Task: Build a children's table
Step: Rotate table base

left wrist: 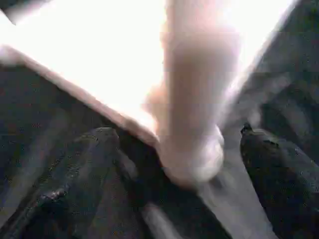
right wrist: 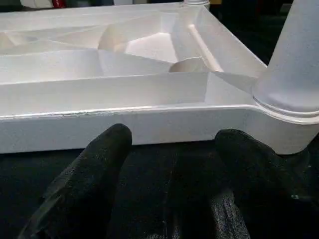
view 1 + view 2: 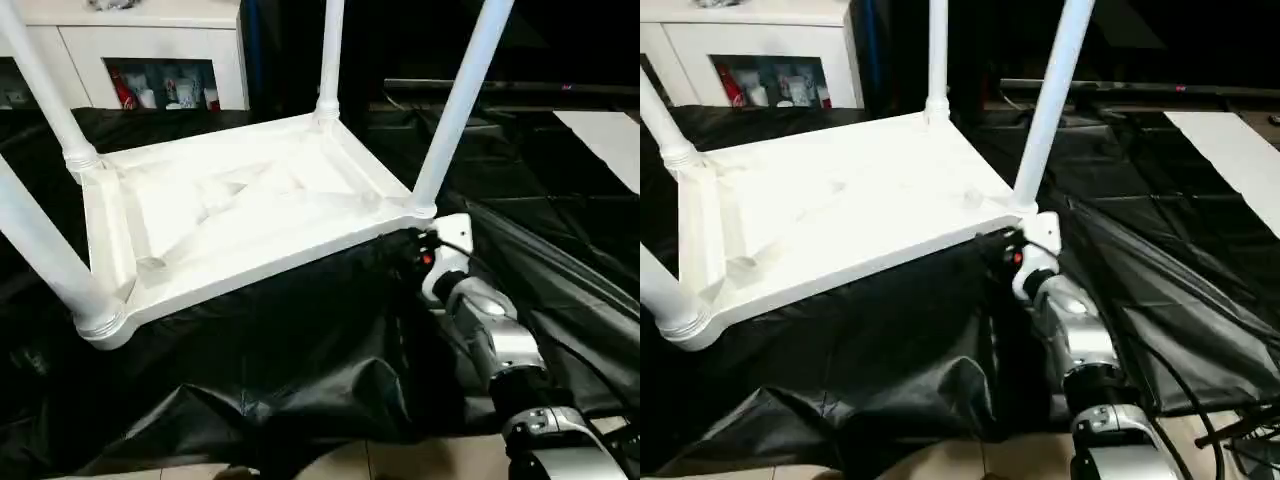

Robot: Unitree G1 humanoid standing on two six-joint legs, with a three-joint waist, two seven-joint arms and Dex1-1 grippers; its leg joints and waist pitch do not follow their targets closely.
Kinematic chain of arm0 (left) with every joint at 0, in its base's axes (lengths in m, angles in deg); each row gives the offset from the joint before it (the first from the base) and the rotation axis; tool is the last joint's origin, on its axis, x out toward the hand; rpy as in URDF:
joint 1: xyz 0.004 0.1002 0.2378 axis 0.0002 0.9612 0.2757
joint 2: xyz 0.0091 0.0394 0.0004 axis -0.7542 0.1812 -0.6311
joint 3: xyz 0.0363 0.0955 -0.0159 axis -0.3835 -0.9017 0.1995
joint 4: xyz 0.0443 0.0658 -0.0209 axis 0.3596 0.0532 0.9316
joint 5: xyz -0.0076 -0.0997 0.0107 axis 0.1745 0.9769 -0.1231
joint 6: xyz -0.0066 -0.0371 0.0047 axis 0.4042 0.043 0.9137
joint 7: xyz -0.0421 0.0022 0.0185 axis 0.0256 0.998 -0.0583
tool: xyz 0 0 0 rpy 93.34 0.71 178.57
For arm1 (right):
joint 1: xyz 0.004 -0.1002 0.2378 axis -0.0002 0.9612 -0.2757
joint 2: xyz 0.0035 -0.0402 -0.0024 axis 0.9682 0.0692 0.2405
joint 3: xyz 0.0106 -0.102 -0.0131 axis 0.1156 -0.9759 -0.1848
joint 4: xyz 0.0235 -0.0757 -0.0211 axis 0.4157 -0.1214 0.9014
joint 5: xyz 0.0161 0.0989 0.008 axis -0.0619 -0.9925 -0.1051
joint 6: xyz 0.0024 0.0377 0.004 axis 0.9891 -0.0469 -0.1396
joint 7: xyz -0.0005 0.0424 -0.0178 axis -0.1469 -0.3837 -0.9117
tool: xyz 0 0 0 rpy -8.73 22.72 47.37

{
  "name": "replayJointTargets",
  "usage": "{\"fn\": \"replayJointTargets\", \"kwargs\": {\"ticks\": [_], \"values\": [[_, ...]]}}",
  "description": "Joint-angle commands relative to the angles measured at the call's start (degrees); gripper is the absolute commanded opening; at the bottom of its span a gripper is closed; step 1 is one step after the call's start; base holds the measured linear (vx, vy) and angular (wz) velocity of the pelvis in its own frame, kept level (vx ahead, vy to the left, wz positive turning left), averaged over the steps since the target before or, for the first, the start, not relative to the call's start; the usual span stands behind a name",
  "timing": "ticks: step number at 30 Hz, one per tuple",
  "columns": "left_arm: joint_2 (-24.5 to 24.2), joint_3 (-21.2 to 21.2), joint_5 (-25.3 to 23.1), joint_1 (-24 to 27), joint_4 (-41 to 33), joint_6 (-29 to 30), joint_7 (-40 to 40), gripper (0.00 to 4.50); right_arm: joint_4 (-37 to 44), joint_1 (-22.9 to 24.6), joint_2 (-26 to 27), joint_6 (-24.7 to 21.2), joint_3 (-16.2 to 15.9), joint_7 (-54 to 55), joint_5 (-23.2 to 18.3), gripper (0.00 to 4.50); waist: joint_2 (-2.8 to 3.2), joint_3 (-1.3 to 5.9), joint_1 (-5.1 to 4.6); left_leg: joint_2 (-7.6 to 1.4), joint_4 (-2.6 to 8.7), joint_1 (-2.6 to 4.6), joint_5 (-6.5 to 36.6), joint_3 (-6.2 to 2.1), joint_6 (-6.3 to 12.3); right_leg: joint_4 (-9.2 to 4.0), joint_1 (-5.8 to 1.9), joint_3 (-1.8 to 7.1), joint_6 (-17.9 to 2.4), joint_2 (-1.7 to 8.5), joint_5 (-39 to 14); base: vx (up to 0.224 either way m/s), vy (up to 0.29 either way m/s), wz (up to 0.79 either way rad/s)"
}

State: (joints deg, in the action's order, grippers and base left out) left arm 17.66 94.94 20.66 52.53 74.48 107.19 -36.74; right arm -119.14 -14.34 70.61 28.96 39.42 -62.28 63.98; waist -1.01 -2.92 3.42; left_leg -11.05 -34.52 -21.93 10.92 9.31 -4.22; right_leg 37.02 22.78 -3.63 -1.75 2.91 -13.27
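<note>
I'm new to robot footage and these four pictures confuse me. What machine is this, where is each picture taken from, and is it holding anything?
This is a humanoid robot with two arms, each ending in a gripper of two black fingers. Two pictures come from a stereo camera on its head, looking down over its silver right forearm. The other two come from cameras on its wrists, looking along the fingers.

On a black sheet lies a white plastic tabletop, upside down, ribbed side up. Four white legs stand up from its corner sockets, so the table looks assembled.

The right gripper is open, at the tabletop's edge near one corner leg, gripping nothing. The left gripper is open too, its fingers either side of a leg's base, not closed on it.

Behind stands a white cabinet.
</note>
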Motion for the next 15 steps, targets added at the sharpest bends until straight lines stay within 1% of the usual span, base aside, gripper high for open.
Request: {"fn": "replayJointTargets", "kwargs": {"ticks": [1, 2, 3, 4, 5, 6, 7, 8, 9, 10, 11, 12, 13, 14, 15], "values": [[1.4, -0.3, 1.3, -1.5, -0.1, -0.8, 0.6, 4.48, -1.3, -0.1, -0.4, -1.0, 0.0, 2.1, 1.0, 3.29, 1.48, 2.92, -0.03, -2.14, 4.69, 1.44, 9.8, -0.38, 0.87, -4.19, -2.50, 3.28, -12.4, 4.52, -0.7, 0.000, 0.000, 0.00], [2.3, -1.1, 1.8, -2.6, -0.6, -1.0, 0.8, 4.48, -2.1, -0.4, -0.3, -1.0, 0.0, 3.4, 1.5, 3.29, 1.43, 2.93, -0.07, -2.11, 4.69, 1.47, 10.1, -0.36, 0.62, -4.21, -2.52, 3.31, -12.4, 4.51, -1.1, 0.000, 0.000, 0.00], [4.9, -3.7, 3.1, -5.2, -2.0, -1.0, 1.7, 4.48, -3.7, -1.2, 0.1, -1.3, 0.3, 5.5, 2.2, 3.29, 1.09, 2.94, 0.02, -2.14, 4.68, 1.63, 10.5, -0.19, 0.10, -4.25, -2.48, 3.39, -12.4, 4.61, -2.2, 0.000, 0.000, 0.00], [4.9, -3.7, 3.1, -5.2, -2.0, -1.0, 1.7, 4.48, -3.7, -1.2, 0.1, -1.3, 0.3, 5.5, 2.2, 3.29, 1.16, 2.91, 0.07, -2.19, 4.69, 1.78, 10.9, -0.16, -0.17, -4.33, -2.39, 3.44, -12.5, 4.66, -2.8, 0.000, 0.000, 0.00], [5.9, -4.8, 3.5, -6.1, -2.3, -1.4, 1.9, 4.48, -4.3, -1.5, 0.3, -1.6, 0.5, 6.3, 2.3, 3.29, 1.15, 2.83, 0.16, -2.11, 4.64, 1.79, 11.8, -0.02, -0.49, -4.41, -2.36, 3.50, -12.4, 4.70, -3.9, 0.000, 0.000, 0.00], [8.6, -6.7, 5.7, -8.8, -3.4, -0.4, 2.7, 4.48, -6.1, -2.5, 0.4, -1.9, 0.3, 8.2, 3.2, 3.29, 1.08, 2.82, 0.12, -2.14, 4.72, 1.63, 11.8, -0.05, -0.67, -4.38, -2.52, 3.53, -12.2, 4.74, -4.3, 0.000, 0.000, 0.00], [8.6, -6.7, 5.7, -8.8, -3.4, -0.4, 2.7, 4.48, -6.1, -2.5, 0.4, -1.9, 0.3, 8.2, 3.2, 3.29, 1.14, 2.74, 0.24, -2.15, 4.78, 2.04, 13.1, -0.02, -1.28, -4.58, -2.30, 3.44, -12.0, 4.71, -6.2, 0.000, 0.000, 0.00], [9.6, -7.3, 6.4, -9.7, -3.6, -0.3, 2.8, 4.48, -6.6, -2.8, 0.5, -2.0, 0.1, 8.8, 3.5, 3.29, 0.94, 2.70, 0.08, -2.07, 4.77, 1.83, 13.4, 0.01, -1.38, -4.54, -2.45, 3.49, -11.8, 4.68, -6.5, 0.000, 0.000, 0.00], [11.5, -8.6, 8.3, -11.0, -4.8, 1.2, 3.3, 4.48, -7.7, -3.6, 0.7, -2.0, 0.1, 9.4, 3.7, 3.29, 0.86, 2.78, 0.07, -2.09, 4.85, 1.87, 13.7, -0.09, -1.57, -4.60, -2.61, 3.46, -11.2, 4.71, -7.4, 0.000, 0.000, 0.00], [13.3, -10.6, 12.0, -11.6, -7.5, 4.4, 3.0, 4.48, -9.1, -4.6, 1.0, -1.9, 0.0, 9.9, 4.1, 3.29, 0.84, 2.76, 0.00, -2.14, 4.85, 1.98, 13.9, -0.09, -1.83, -4.54, -2.56, 3.45, -11.1, 4.75, -7.7, 0.000, 0.000, 0.00], [14.9, -12.5, 14.5, -12.1, -9.9, 6.7, 3.3, 4.48, -10.4, -5.6, 1.3, -1.8, -0.2, 10.1, 4.5, 3.29, 1.04, 2.90, 0.07, -2.24, 4.73, 2.30, 14.5, -0.02, -2.69, -4.39, -2.38, 3.42, -11.5, 4.77, -7.7, 0.000, 0.000, 0.00], [15.7, -13.4, 15.3, -12.2, -10.9, 7.6, 3.5, 4.48, -11.0, -6.1, 1.4, -1.7, -0.4, 10.1, 4.7, 3.29, 1.08, 2.89, 0.01, -2.14, 4.66, 2.21, 14.4, 0.01, -2.62, -4.41, -2.32, 3.43, -11.7, 4.61, -7.1, 0.000, 0.000, 0.00], [15.8, -13.5, 15.4, -12.3, -11.0, 7.7, 3.5, 4.48, -11.1, -6.2, 1.4, -1.6, -0.4, 10.1, 4.8, 3.29, 0.87, 2.97, 0.13, -2.10, 4.62, 2.10, 13.7, 0.10, -2.20, -4.36, -2.45, 3.46, -11.7, 4.57, -5.8, 0.000, 0.000, 0.00], [16.8, -14.8, 16.7, -12.5, -12.4, 8.9, 3.5, 4.48, -11.9, -6.8, 1.6, -1.4, -0.7, 10.2, 5.0, 3.29, 0.82, 3.00, 0.13, -2.08, 4.59, 2.04, 13.2, 0.14, -2.02, -4.23, -2.46, 3.46, -11.7, 4.53, -5.2, 0.000, 0.000, 0.00], [17.2, -16.1, 18.0, -12.5, -13.6, 10.2, 3.1, 4.48, -12.8, -7.6, 1.8, -1.2, -0.7, 10.4, 5.3, 3.29, 0.68, 3.01, 0.03, -1.99, 4.61, 1.77, 12.5, 0.10, -1.69, -4.22, -2.75, 3.43, -11.4, 4.49, -4.8, 0.000, 0.000, 0.00]]}}
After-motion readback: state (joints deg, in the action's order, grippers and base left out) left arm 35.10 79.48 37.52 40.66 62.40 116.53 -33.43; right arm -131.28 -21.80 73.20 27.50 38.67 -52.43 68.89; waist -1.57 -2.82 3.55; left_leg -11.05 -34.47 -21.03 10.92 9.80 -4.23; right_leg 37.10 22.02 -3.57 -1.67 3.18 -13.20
